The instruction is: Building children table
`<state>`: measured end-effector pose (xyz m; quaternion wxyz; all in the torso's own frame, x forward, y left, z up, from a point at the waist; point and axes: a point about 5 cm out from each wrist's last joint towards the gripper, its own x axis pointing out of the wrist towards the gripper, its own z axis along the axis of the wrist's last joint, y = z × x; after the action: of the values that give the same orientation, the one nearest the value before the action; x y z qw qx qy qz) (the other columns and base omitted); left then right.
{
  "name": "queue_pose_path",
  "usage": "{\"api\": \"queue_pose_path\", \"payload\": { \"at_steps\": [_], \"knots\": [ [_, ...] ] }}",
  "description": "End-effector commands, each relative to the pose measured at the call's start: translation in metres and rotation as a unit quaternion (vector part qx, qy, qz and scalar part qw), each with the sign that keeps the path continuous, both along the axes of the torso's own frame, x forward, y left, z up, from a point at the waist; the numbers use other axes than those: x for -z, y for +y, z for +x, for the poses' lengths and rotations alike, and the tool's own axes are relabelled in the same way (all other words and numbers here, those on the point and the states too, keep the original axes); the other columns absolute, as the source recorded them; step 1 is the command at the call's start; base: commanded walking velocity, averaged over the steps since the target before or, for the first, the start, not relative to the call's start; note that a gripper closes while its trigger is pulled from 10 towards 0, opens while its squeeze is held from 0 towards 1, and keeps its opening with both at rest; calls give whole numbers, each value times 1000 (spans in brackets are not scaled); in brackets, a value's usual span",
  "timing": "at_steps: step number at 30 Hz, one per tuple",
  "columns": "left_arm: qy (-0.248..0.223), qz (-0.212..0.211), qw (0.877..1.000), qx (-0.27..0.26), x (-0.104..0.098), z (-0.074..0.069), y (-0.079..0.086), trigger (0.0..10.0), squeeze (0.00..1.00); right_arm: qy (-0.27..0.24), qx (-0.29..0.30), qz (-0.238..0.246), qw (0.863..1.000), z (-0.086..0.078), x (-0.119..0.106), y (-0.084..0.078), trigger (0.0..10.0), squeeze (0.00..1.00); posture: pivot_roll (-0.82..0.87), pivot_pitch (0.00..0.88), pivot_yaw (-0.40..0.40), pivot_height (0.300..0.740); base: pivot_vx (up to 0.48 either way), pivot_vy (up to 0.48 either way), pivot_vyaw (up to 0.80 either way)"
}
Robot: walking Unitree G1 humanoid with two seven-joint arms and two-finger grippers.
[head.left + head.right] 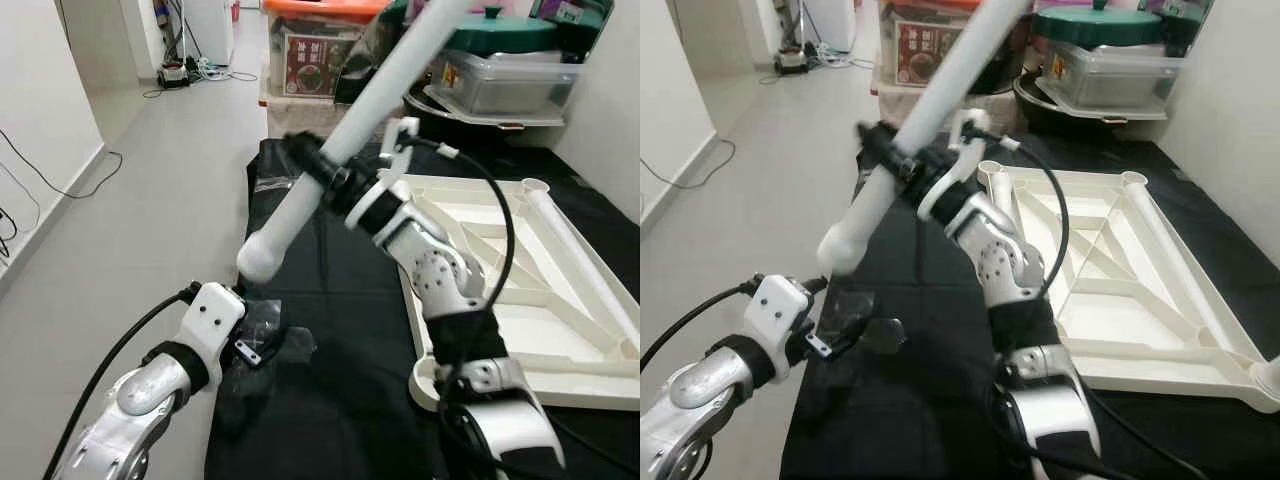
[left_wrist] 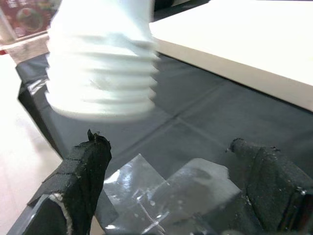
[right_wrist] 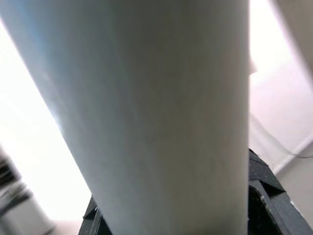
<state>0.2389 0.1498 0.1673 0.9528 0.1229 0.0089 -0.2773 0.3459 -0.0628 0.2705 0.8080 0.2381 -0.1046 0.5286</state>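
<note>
A long white table leg (image 1: 330,150) slants across the middle with my right gripper (image 1: 318,165) shut around its shaft. Its threaded end (image 2: 102,63) points down and to the left and hangs above the black cloth (image 1: 330,400). In the right wrist view the leg (image 3: 156,117) is pressed between black fingers (image 3: 266,196). The white tabletop (image 1: 540,300) lies upside down on the cloth to the right, and another leg (image 1: 575,245) rests along its far side. Below the threaded end, my left gripper (image 1: 258,335) stands open over a clear plastic bag (image 2: 166,196).
Storage boxes (image 1: 315,50) and lidded tubs (image 1: 505,80) stand at the back. A white wall and loose cables (image 1: 40,175) run along the left. Bare grey floor lies left of the cloth.
</note>
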Motion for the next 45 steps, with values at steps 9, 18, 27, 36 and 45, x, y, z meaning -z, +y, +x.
{"api": "queue_pose_path", "payload": {
  "at_steps": [9, 18, 27, 36, 45],
  "knots": [
    [14, -7, 999, 30, -5, -9, 11, 10000, 0, -43, -88, -44, 994, -17, 2, -2, 0, 0, 67, 0, -80, 740, 0, 0, 0],
    [23, -4, 998, 53, -2, -8, 6, 10000, 0, -52, -152, -44, 986, -34, 0, 4, 0, 0, 64, 0, -78, 740, 0, 0, 0],
    [36, -5, 992, 121, -3, -1, -10, 10000, 0, -55, -221, -45, 973, -58, 4, 26, 0, 0, 51, 0, -69, 740, 0, 0, 0],
    [40, -12, 987, 158, -4, -3, -18, 1686, 0, -54, -231, -41, 971, -63, 4, 31, 0, 0, 44, 0, -62, 740, 0, 0, 0],
    [42, -52, 982, 177, -6, -12, -21, 0, 0, -56, -213, -42, 974, -59, -1, 28, 0, 0, 46, 0, -70, 740, 0, 0, 0]
  ]
}}
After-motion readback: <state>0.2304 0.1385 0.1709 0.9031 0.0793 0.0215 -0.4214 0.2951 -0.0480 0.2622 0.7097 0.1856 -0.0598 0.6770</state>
